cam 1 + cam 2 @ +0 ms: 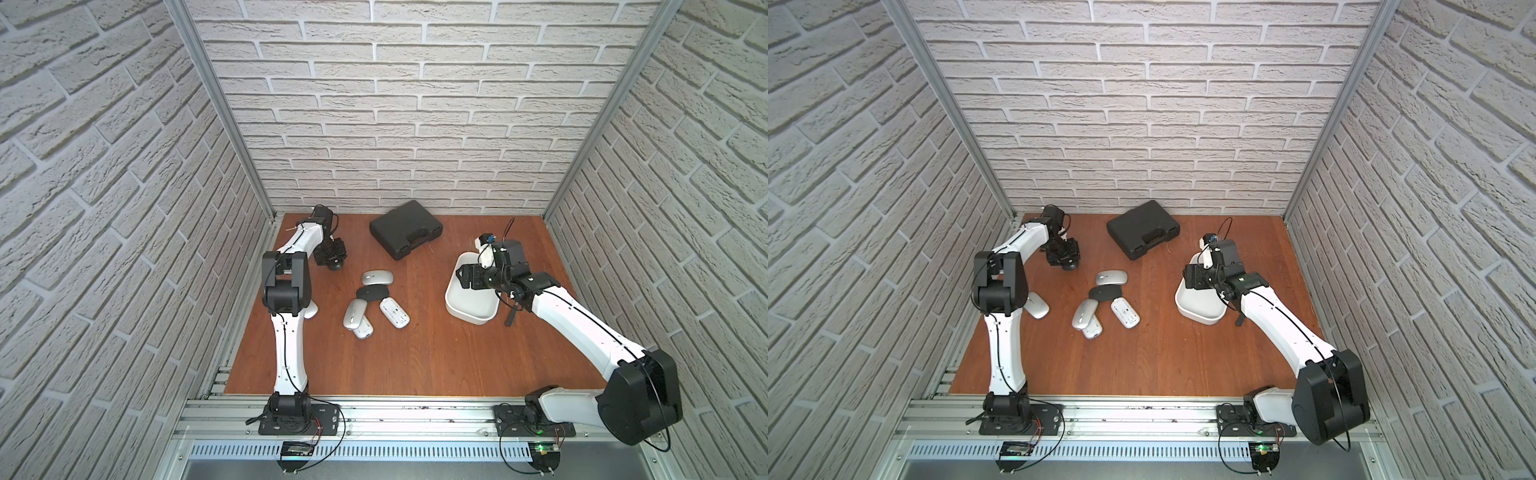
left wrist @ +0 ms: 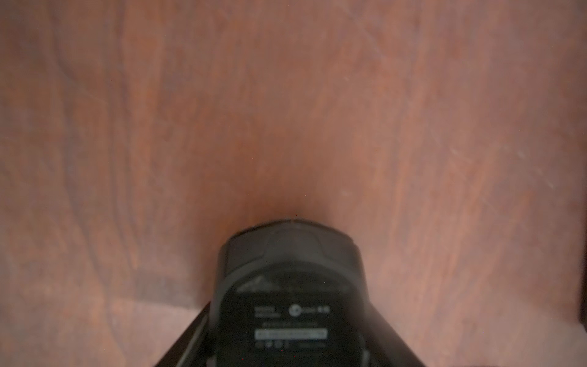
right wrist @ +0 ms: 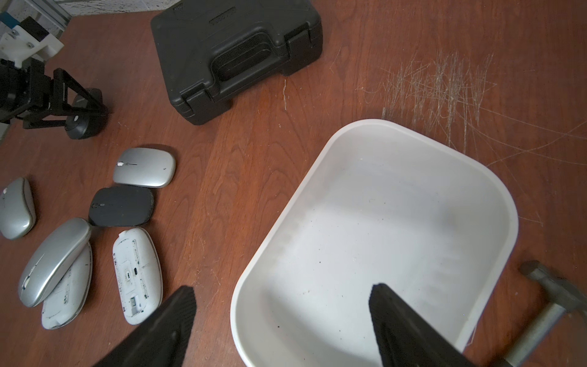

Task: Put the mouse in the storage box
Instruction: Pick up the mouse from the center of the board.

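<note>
My left gripper (image 1: 331, 257) is at the far left of the table, shut on a black mouse (image 1: 336, 266) that rests on the wood. The left wrist view shows that mouse (image 2: 292, 270) with its labelled underside between the fingers. The white storage box (image 1: 469, 309) stands empty at the right, also seen in the right wrist view as the box (image 3: 397, 222). My right gripper (image 3: 282, 297) hangs open over the box's near rim with nothing between its fingers. Several more mice lie mid-table: a silver one (image 1: 377, 277), a flat black one (image 1: 372, 292), and a white one lying upside down (image 1: 395, 312).
A black hard-shell case (image 1: 405, 228) lies at the back centre. A hammer (image 3: 546, 305) rests just right of the box. Another silver mouse (image 1: 1036, 305) lies beside my left arm's elbow. Brick-patterned walls close in three sides.
</note>
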`<move>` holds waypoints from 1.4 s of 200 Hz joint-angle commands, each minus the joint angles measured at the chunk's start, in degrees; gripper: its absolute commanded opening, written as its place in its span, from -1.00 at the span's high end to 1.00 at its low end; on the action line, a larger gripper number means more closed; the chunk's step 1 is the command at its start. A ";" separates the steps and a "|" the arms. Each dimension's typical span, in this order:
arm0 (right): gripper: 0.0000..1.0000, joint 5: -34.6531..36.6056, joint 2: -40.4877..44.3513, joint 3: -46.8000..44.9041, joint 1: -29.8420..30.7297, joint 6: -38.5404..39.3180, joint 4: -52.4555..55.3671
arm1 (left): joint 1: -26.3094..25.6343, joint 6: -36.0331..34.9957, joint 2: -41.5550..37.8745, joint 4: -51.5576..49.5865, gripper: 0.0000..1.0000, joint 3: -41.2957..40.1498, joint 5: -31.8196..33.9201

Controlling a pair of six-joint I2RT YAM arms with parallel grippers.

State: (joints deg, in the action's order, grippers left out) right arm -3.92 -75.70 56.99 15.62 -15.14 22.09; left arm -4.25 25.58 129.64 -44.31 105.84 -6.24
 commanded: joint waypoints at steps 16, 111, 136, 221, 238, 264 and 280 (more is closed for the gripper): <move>-0.73 -6.32 1.62 1.13 0.99 -2.59 -3.36 | -6.10 -7.89 -16.47 15.81 -0.01 -12.35 -3.39; -0.49 -26.69 -3.83 7.48 8.02 -14.32 -12.47 | -23.77 -27.57 -41.25 42.30 -0.08 -44.10 -9.13; -0.41 -28.07 -5.92 8.20 8.85 -16.64 -15.32 | -23.99 -29.99 -43.38 47.00 -0.10 -48.54 -13.91; -0.28 -28.59 -15.11 14.21 11.78 -17.15 -15.37 | -24.93 -32.00 -48.65 56.72 -0.01 -56.48 -20.30; -0.27 -28.32 -16.58 15.34 12.43 -16.96 -15.32 | -25.01 -32.09 -48.44 55.87 0.00 -56.10 -20.39; -0.20 -28.60 -19.35 17.53 13.29 -16.39 -14.51 | -24.95 -32.09 -48.36 55.21 0.00 -55.83 -20.63; -0.17 -27.72 -20.48 18.28 13.73 -16.14 -14.41 | -25.02 -32.00 -48.48 55.15 0.01 -55.83 -21.07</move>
State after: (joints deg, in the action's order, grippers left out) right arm -31.59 -94.72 73.38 28.47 -32.23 8.84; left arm -28.95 -5.61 81.95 8.56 49.36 -25.39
